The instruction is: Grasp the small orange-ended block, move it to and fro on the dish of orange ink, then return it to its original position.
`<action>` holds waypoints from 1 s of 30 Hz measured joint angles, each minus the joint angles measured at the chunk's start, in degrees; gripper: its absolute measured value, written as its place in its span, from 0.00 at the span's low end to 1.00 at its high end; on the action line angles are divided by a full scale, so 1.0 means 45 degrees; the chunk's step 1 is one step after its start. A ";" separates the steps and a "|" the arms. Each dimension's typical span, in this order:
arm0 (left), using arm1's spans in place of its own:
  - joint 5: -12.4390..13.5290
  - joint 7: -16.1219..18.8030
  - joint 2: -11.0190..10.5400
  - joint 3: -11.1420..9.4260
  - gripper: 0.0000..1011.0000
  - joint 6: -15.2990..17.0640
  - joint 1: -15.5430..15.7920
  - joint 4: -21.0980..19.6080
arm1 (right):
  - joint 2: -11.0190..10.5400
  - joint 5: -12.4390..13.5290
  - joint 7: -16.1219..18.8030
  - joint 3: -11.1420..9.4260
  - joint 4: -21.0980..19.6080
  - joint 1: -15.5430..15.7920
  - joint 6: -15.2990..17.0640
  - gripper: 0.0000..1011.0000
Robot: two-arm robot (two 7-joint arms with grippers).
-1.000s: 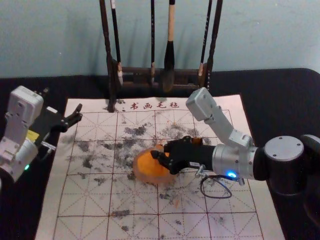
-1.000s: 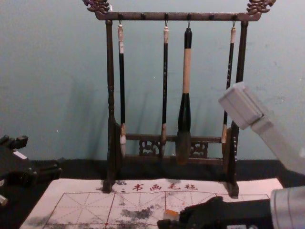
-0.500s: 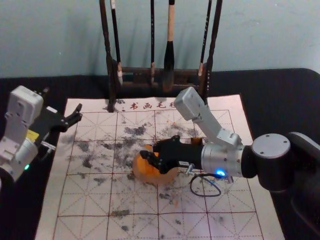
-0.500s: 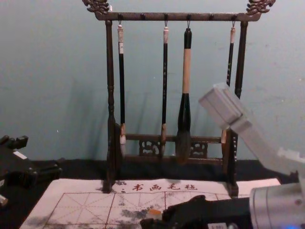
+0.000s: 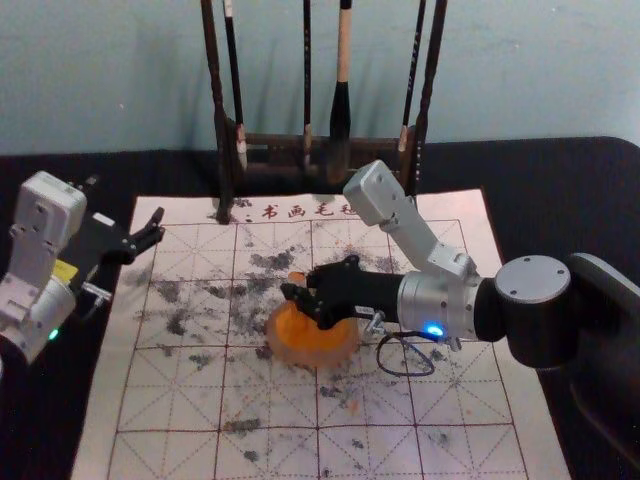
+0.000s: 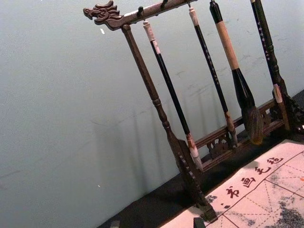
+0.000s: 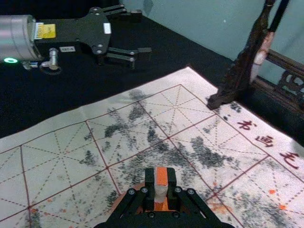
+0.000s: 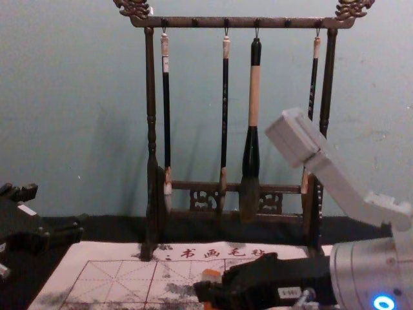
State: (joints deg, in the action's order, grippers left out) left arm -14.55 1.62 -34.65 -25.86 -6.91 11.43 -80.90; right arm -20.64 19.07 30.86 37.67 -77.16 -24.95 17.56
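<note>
Block (image 7: pixel 161 176), orange-ended, pinched by right gripper (image 7: pixel 161 183) over orange-ink dish (image 5: pixel 312 356); light, level, central strokes advised. Left gripper (image 7: pixel 141 33) spread at far left.

A black-topped table (image 5: pixel 562 200) carries a pale gridded mat (image 5: pixel 400 445), with red characters (image 5: pixel 290 212) at its twelve o'clock edge. A dish of orange ink (image 5: pixel 300 357) sits near its middle, dark smudges (image 5: pixel 271 262) spreading from nine to twelve o'clock around it. A wooden brush rack (image 5: pixel 224 200) stands at twelve o'clock, its feet overlapping the mat.
</note>
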 joint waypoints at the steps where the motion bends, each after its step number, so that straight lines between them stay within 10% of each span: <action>1: 0.0001 0.0000 0.0000 0.0000 0.99 0.0000 0.0000 0.0000 | 0.0000 -0.0010 -0.0014 -0.0024 0.0016 -0.0007 -0.0001 0.11; 30: 0.0001 0.0000 0.0000 0.0000 0.99 0.0000 0.0000 0.0000 | -0.0679 0.0026 -0.0188 -0.0657 -0.0875 0.0672 0.0182 0.11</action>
State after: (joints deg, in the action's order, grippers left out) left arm -14.55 1.62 -34.65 -25.86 -6.91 11.43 -80.90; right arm -23.69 19.18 30.02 34.72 -81.09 -21.92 18.38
